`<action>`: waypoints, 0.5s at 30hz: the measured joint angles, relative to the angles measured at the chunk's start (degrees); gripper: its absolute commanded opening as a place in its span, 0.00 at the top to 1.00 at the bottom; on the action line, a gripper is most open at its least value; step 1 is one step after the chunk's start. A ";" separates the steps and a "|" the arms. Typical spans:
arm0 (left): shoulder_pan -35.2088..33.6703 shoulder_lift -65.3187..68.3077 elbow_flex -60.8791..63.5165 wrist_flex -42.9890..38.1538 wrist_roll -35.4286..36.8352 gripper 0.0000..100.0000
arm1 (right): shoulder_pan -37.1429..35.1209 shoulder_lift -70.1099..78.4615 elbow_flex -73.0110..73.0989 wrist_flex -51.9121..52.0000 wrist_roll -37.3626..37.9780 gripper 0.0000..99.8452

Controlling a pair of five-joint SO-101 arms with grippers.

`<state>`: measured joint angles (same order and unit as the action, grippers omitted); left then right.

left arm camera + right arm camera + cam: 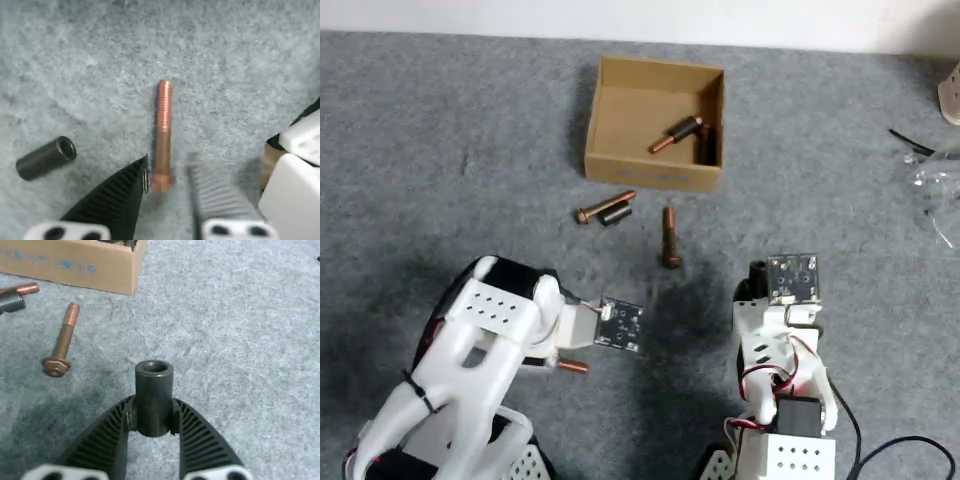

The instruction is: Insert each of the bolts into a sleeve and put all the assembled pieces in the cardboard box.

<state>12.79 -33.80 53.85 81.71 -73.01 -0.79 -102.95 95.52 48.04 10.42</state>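
**A:** Where is your left end effector (169, 170)?

**B:** Low over the table (240, 75). Its jaws are parted on either side of the head of a copper bolt (163, 125) that lies flat. Your black finger (120, 200) touches the head, and the other finger stands just off it. A loose sleeve (46, 157) lies on its side nearby.

**A:** And your right end effector (154, 415)?

**B:** It is clamped on a black sleeve (154, 385), held on end with the open bore facing the wrist camera.

**A:** Where does the rest lie?

**B:** The cardboard box (655, 176) sits at the far side of the table with two assembled pieces (677, 133) inside. Just in front of the box, a second bolt (603, 207) lies with a third sleeve (616, 214) just beside its threaded end. A third bolt (670, 237) lies near them, apart.
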 measured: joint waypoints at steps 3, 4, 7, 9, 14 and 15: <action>0.09 -0.44 0.00 -0.79 4.31 0.78 | 0.00 0.00 0.00 0.00 0.00 1.00; 0.00 -0.62 0.00 -1.32 5.71 0.79 | 0.00 0.00 0.00 0.00 0.00 1.00; -0.09 -0.70 0.00 -1.49 11.25 0.80 | 0.00 0.00 0.00 0.00 0.09 1.00; 0.18 -0.70 -0.53 -1.58 18.46 0.80 | 0.00 0.00 0.00 0.00 0.09 1.00; -1.23 -0.70 -0.88 -1.58 43.87 0.80 | 0.00 0.00 0.00 0.00 0.09 1.00; -2.46 -0.70 -0.88 -1.67 48.53 0.80 | 0.00 0.00 0.00 -0.35 0.09 1.00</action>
<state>10.33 -34.51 52.97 80.04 -24.48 -0.79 -102.95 95.52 47.69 10.51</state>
